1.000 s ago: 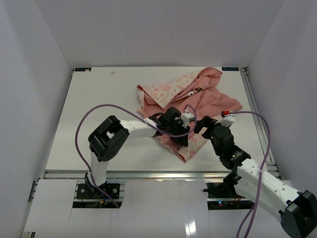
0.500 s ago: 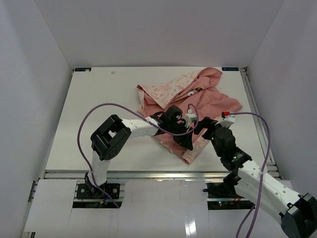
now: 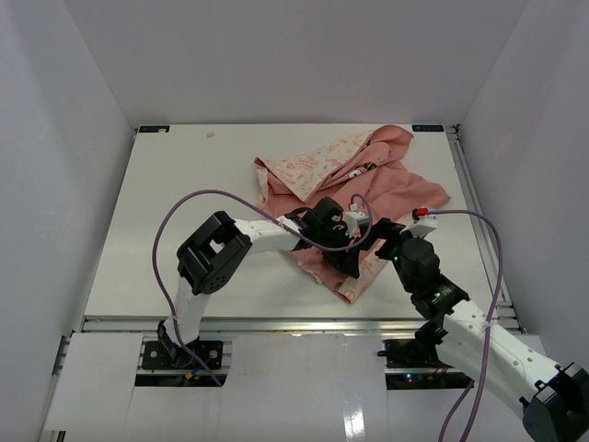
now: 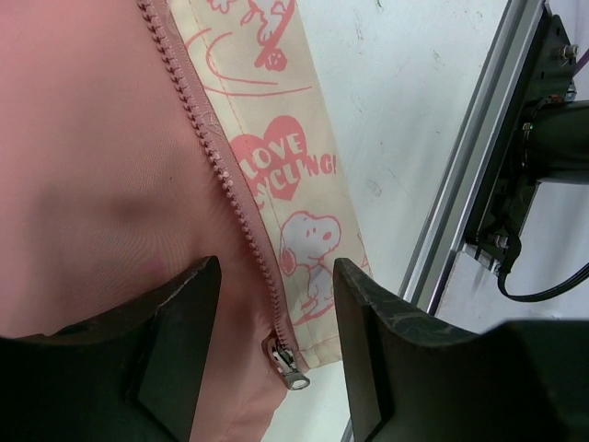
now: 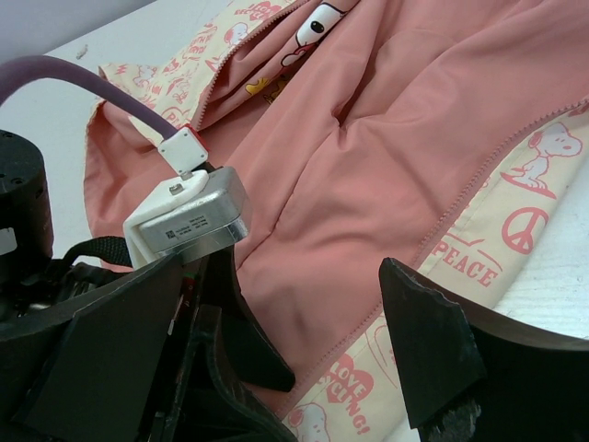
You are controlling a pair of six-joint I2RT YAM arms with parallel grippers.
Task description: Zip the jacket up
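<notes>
Jacket (image 3: 405, 184) unzipped, zipping not begun.
Left claw (image 4: 276, 285) and right claw (image 5: 285, 285) released; zipper slider (image 4: 283, 361) sits between left claw's fingers.

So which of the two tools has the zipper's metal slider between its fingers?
The left tool: in its wrist view the slider and the zipper teeth show in its open gap. No slider shows between the right tool's fingers.

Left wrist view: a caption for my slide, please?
Open left pincer straddling the zipper slider at the edge of the jacket.
</notes>
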